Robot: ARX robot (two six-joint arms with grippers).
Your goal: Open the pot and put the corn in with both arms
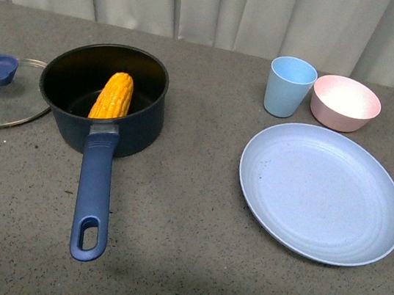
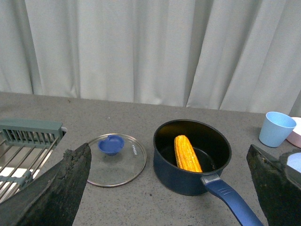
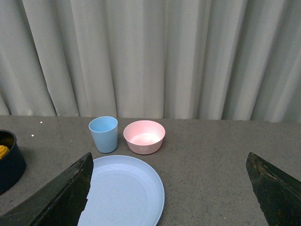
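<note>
Counter (image 1: 179, 264) grey, fills the front view. Largest item: pale blue plate (image 1: 321, 192) at right of frame, bare, nothing resting on it. Pot (image 1: 104, 96) sits left of centre, lid off, handle pointing toward the bottom edge, likely so an arm can steady it. Glass lid (image 1: 1, 92) lies flat on the counter just beside the pot at far left, knob up, parked out of the way of the opening. Corn (image 1: 113, 96) leans inside the pot, tip against the far wall, so the job looks done. Pink bowl (image 1: 345, 103) and blue cup (image 1: 289, 86) stand side by side at upper right, well apart from the pot, unused. Metal rack (image 2: 26, 146) at left edge of left wrist view. Left pincer (image 2: 169, 188) spread wide, holding nothing; right pincer (image 3: 167, 188) likewise wide and bare. Both look pulled back.
</note>
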